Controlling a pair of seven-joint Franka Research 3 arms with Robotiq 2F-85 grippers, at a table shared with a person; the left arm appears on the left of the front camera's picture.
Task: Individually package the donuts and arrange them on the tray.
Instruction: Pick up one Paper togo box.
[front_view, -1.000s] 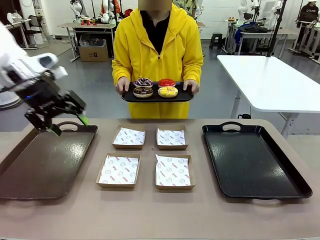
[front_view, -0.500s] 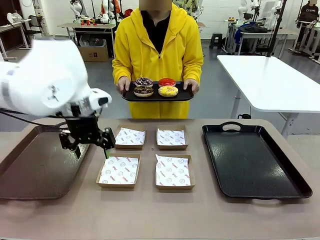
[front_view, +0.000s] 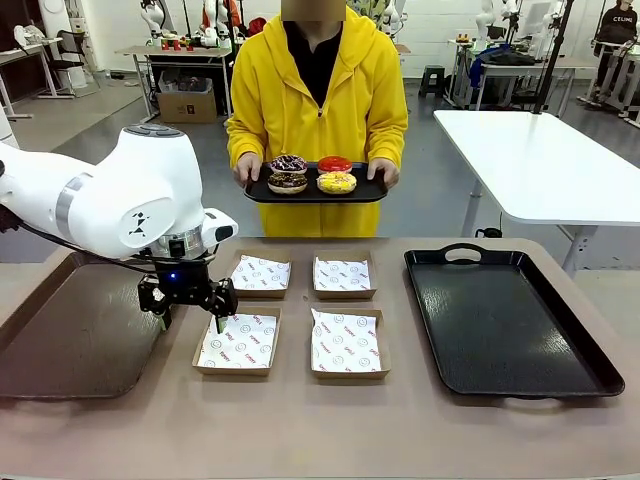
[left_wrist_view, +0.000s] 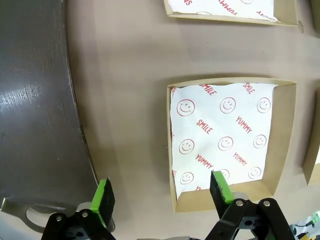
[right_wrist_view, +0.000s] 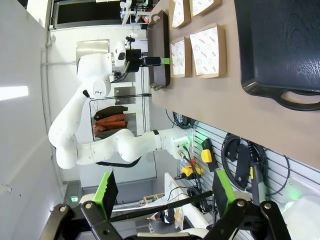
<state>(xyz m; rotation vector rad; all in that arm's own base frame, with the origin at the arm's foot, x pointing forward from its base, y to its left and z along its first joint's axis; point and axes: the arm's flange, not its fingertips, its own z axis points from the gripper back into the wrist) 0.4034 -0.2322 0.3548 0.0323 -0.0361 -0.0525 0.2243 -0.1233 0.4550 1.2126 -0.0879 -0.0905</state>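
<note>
A person across the table holds a small black serving tray (front_view: 314, 194) with the donuts: dark sprinkled (front_view: 288, 163), plain brown (front_view: 287, 183), red (front_view: 334, 164) and yellow (front_view: 336, 183). My left gripper (front_view: 190, 320) (left_wrist_view: 161, 192) hangs open and empty, low over the left wall of the near-left paper-lined cardboard box (front_view: 238, 340) (left_wrist_view: 225, 140). One finger is over the bare table and the other over the box's liner. My right gripper (right_wrist_view: 165, 189) is open and empty, off the table's side and away from the boxes.
Three more lined boxes (front_view: 259, 274) (front_view: 343, 276) (front_view: 346, 343) lie mid-table. A large black tray (front_view: 505, 320) (right_wrist_view: 280, 45) lies on the right. A dark tray (front_view: 80, 325) (left_wrist_view: 35, 100) lies on the left, close beside my left gripper.
My left arm has swung right from above the left tray's far corner and come down at the near-left box. Its gripper stayed open. The person and the donuts have not moved.
</note>
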